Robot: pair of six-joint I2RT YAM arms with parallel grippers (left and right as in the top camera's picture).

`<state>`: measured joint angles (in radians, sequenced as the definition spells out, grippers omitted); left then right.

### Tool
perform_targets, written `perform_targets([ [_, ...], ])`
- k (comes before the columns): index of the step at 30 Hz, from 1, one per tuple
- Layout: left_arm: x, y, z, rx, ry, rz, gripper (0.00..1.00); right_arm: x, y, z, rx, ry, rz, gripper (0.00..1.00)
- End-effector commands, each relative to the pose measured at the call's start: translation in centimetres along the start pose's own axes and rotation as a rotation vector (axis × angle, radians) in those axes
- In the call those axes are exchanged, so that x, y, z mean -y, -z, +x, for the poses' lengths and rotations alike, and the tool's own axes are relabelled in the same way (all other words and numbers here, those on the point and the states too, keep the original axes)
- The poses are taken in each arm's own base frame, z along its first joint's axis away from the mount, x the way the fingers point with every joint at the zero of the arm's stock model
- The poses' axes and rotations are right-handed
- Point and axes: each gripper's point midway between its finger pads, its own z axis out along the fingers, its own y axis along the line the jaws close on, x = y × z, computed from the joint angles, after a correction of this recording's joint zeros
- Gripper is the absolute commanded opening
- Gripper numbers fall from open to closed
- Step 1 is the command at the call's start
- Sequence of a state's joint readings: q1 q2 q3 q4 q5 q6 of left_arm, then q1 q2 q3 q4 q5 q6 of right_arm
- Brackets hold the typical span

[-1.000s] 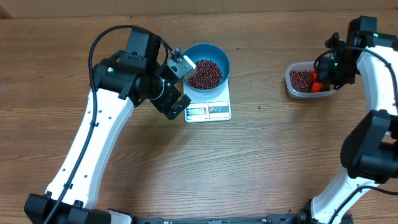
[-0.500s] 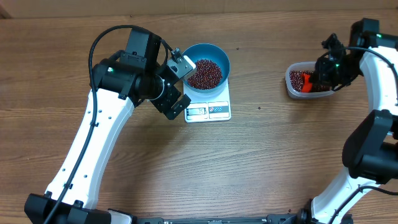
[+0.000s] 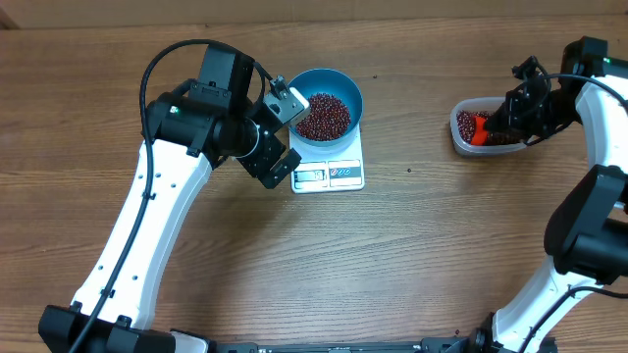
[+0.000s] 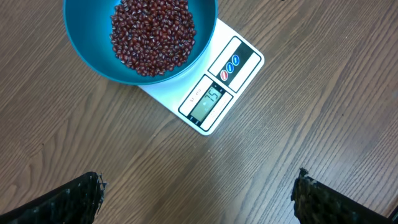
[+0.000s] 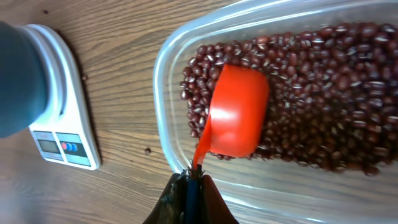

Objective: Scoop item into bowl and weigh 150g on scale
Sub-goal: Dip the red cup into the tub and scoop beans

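The blue bowl (image 3: 339, 82) stands on the white scale (image 3: 345, 175) and holds a heap of dark red beans (image 3: 323, 116). In the left wrist view the bowl (image 4: 87, 43), its beans (image 4: 152, 31) and the scale's display (image 4: 210, 99) lie ahead of my left gripper (image 4: 199, 196). That gripper is open and empty, beside the bowl and scale (image 3: 286, 135). My right gripper (image 5: 193, 182) is shut on the handle of a red scoop (image 5: 237, 118). The scoop rests, rounded back up, on the beans (image 5: 323, 93) in a clear tub (image 5: 163, 93).
The clear tub (image 3: 457, 137) sits at the right of the table, well apart from the scale, with the red scoop (image 3: 478, 129) and my right gripper (image 3: 497, 122) over it. Bare wooden tabletop (image 3: 412, 245) lies between them and toward the front edge.
My right gripper has carried the red scoop leftward within the tub. The left arm, bowl and scale have not moved.
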<state>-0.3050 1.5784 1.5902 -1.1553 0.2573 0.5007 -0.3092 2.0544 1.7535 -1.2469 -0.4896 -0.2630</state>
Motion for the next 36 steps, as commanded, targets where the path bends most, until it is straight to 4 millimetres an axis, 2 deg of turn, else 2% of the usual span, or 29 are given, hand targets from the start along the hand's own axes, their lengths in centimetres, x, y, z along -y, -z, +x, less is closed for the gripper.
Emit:
perform_targets([
  [1,-0.1,-0.3,0.2,-0.008,-0.01,0.004,0.99,-0.6,-0.8,0.1,-0.005,-0.019,-0.091,0.04],
  [7,-0.1,-0.3,0.2,-0.008,-0.01,0.004,1.0,0.4,0.1,0.1,0.018,-0.063,-0.123,0.04],
  [16,-0.1,-0.3,0.2,-0.008,-0.01,0.004,1.0,2.4,2.7,-0.4,0.108,-0.15,-0.229,0.04],
  [24,-0.1,-0.3,0.2,-0.008,-0.01,0.004,1.0,4.5,4.7,-0.2,0.163,-0.229,-0.278,0.04],
  [31,-0.1,-0.3,0.2,-0.008,-0.01,0.004,1.0,3.1,6.3,-0.4,0.217,-0.198,-0.416,0.04],
  [36,-0.1,-0.3,0.2,-0.008,-0.01,0.004,1.0,2.8,6.4,-0.3,0.213,-0.206,-0.434,0.04],
])
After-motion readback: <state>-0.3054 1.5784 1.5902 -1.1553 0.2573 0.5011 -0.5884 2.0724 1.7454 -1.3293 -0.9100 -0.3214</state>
